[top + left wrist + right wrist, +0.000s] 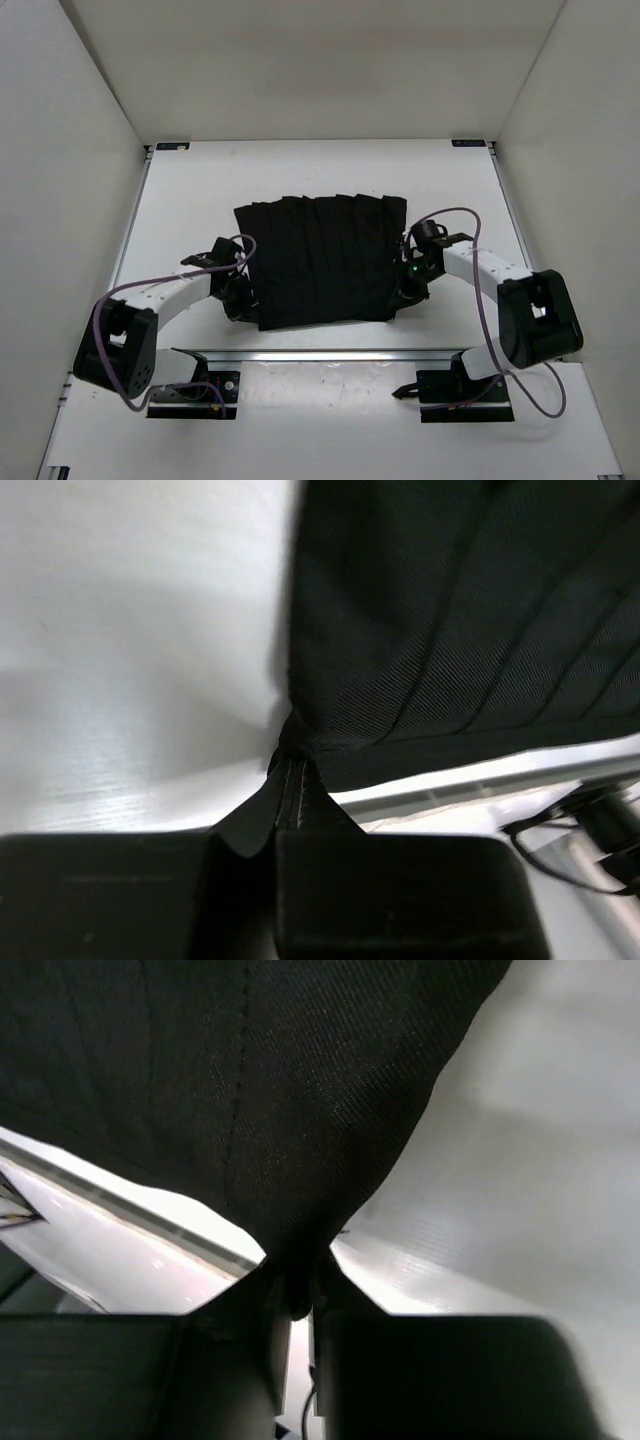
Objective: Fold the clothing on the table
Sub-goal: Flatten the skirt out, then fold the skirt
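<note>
White walls box in a flat white matte table [200, 190], with a thin aluminium rail [330, 355] crossing the lower part of the overhead view. From where I stand, the black pleated fabric garment [320, 262] lies spread in the middle of that view. Its top edge faces the back wall and its bottom edge lies just short of the rail.

The left gripper [240, 298] sits at the garment's lower left corner and the right gripper [402, 292] at its lower right corner. In the left wrist view the left claw [280, 825] is pinched tight on a tuck of cloth, a stitched hem showing between the fingers. In the right wrist view the right claw [295, 1295] is likewise clamped narrow on a gathered point of fabric, which rises away from it in a taut cone.

I take this for the start of the first fold, with both near corners gripped and the cloth just tented. The next move, I'd say, calls for letting go of both corners before any carry toward the top edge. If one arm leads, the pleats may skew.
</note>
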